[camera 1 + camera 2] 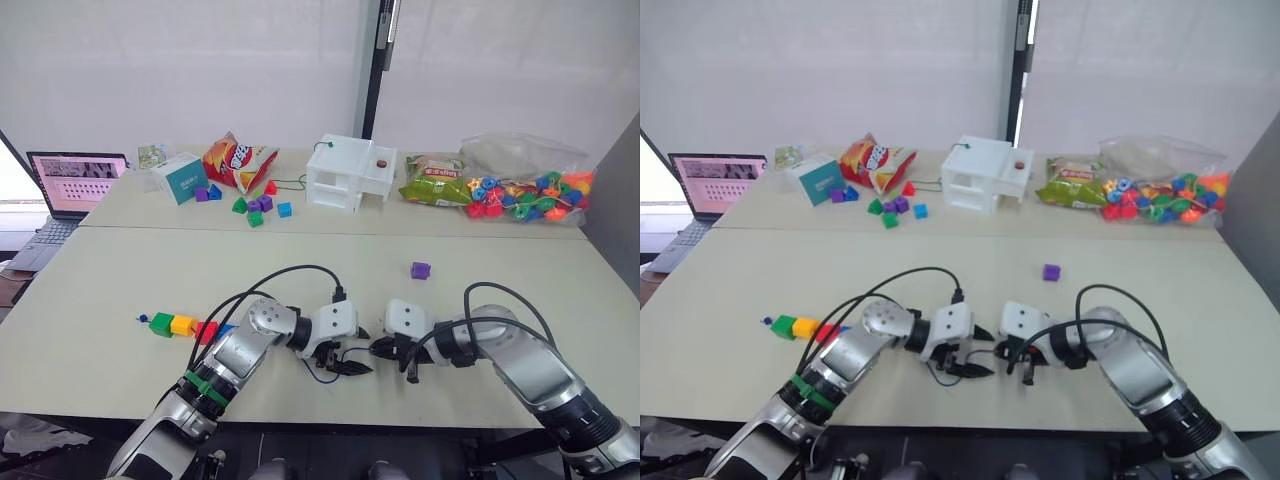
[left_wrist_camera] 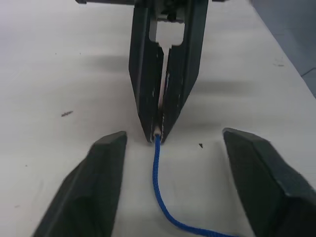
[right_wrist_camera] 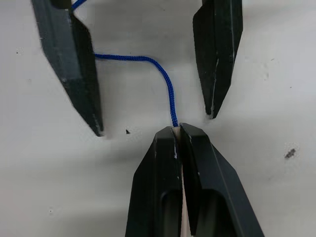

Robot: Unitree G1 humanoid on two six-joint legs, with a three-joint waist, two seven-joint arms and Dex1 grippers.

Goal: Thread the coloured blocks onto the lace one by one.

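— Two pale tables [image 1: 120, 270] stood end to end before a white wall. What did the head views show on the near one?

— Both grippers met low at the front edge. The left gripper [image 1: 345, 365] and the right gripper [image 1: 392, 352] pointed at each other, tips almost touching. On the left side lay a row of threaded blocks: green block [image 1: 161, 323], yellow block [image 1: 183, 325], then red block [image 1: 207, 331], with a bit of blue beside it. The purple block [image 1: 420, 270] sat alone, well apart, behind the right gripper. I judged it was the one left to thread.

— And the left wrist view?

— There the left gripper's own fingers [image 2: 101, 182] were spread wide, holding nothing. Between them ran the lace [image 2: 159, 190], up to the right gripper, whose fingers were pressed together on the pale tip [image 2: 157, 131].

— The right wrist view agreed?

— Yes. The right fingers [image 3: 165, 168] were clamped on the tip, and the lace curved away between the open left fingers. I think the tip was held so, stiff end kept steady, because the left gripper must close on the lace next. The far table held loose blocks [image 1: 255, 205] and a bead bag [image 1: 525, 190], not part of this work.
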